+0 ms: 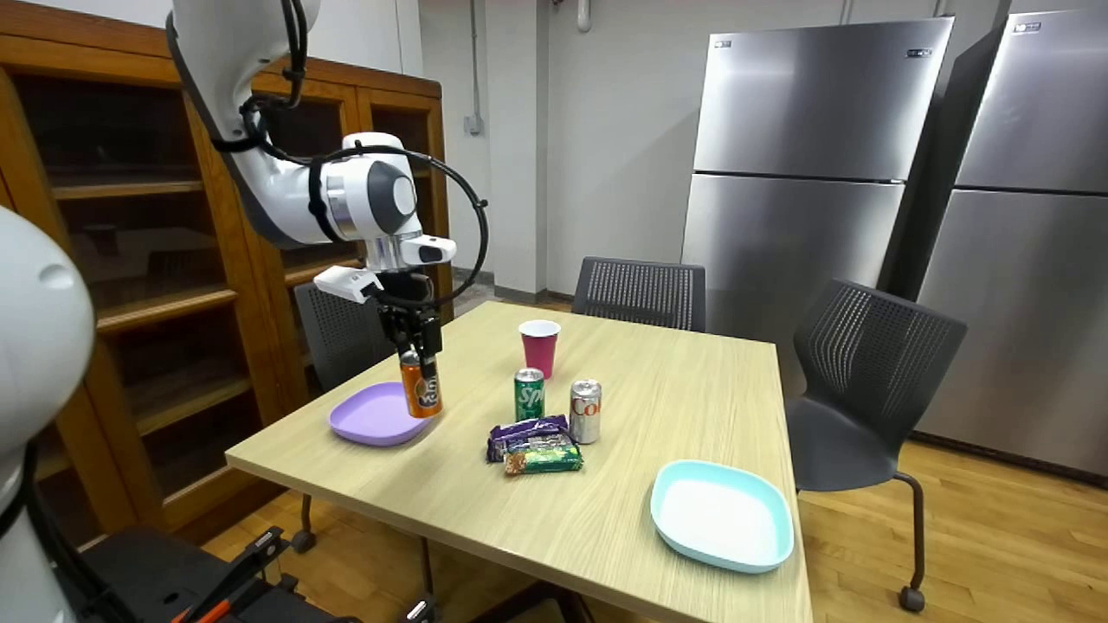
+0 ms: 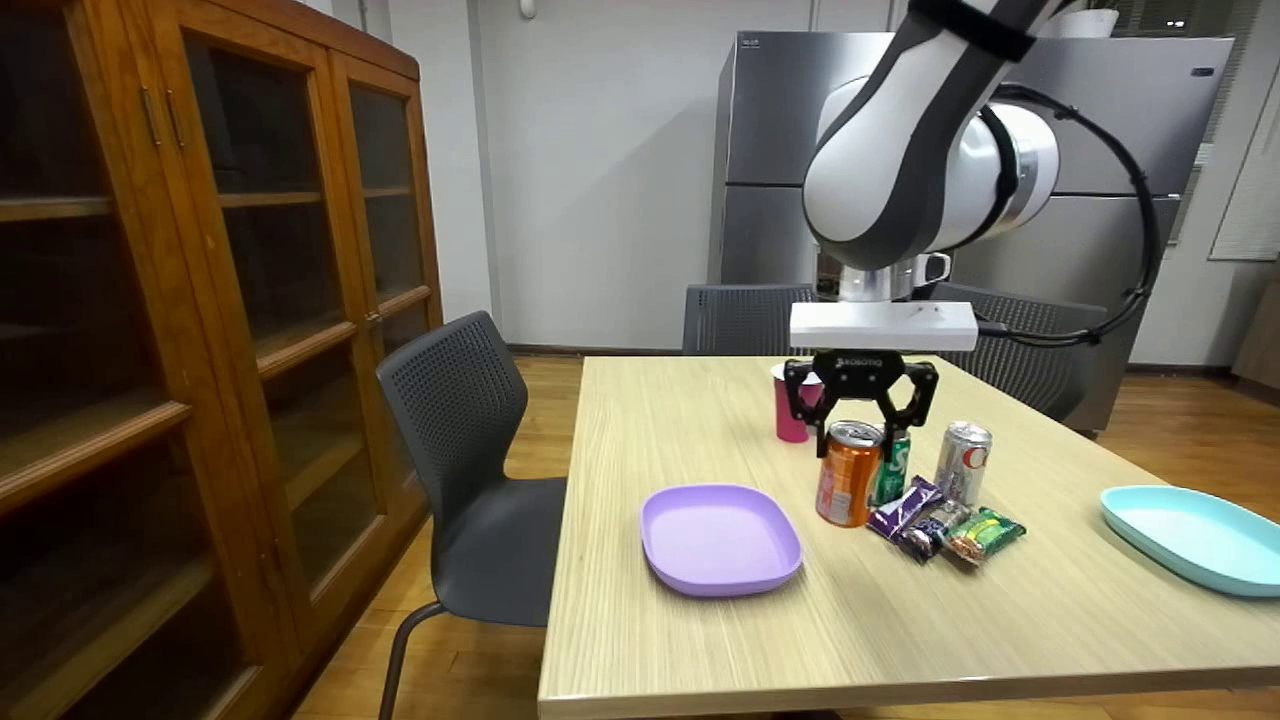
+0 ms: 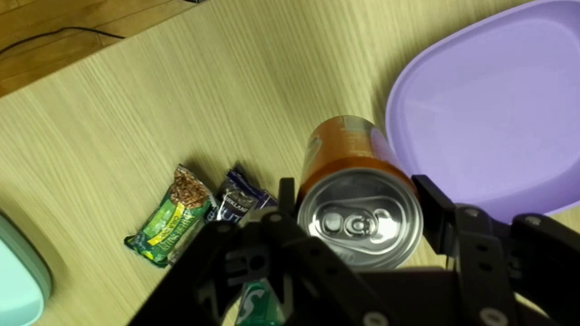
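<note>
A black, two-fingered claw (image 2: 854,450) grips an orange cylindrical metal soda can (image 2: 848,485) between a rounded-square purple plastic plate (image 2: 718,540) and three glossy wrapped snack bars (image 2: 935,530) on a pale wood-grain bench (image 2: 660,420).

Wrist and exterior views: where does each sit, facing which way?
In an exterior view: beside the table, nearer the blue plate, facing fridges; arm shows.
In an exterior view: same side, nearer the purple plate, facing wall and fridges; arm shows.
Wrist view: above the gripper, looking down at orange can; only gripper shows.
All three share can and plates.
</note>
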{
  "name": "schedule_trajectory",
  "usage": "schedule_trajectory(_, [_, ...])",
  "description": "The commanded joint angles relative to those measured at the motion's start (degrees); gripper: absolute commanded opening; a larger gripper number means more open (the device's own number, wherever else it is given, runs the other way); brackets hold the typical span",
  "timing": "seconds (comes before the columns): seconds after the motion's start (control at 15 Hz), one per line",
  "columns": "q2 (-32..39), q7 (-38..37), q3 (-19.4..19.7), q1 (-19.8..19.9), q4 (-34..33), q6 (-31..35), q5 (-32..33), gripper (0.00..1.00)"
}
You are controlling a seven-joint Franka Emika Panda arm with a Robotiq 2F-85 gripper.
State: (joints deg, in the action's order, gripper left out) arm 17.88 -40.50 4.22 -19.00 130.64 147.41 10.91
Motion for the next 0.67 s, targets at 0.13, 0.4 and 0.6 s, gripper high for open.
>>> schedule_trajectory(0.13, [4.1, -1.3, -3.6, -1.5, -8.3, -5.5, 1.3, 0.4])
schedule_trajectory(0.4, [8.5, -0.3, -4.9, -2.9, -14.3, -7.5, 0.8, 0.4])
schedule_trajectory(0.6, [12.0, 0.4, -5.3, -3.8, -18.7, -8.8, 0.5, 0.4])
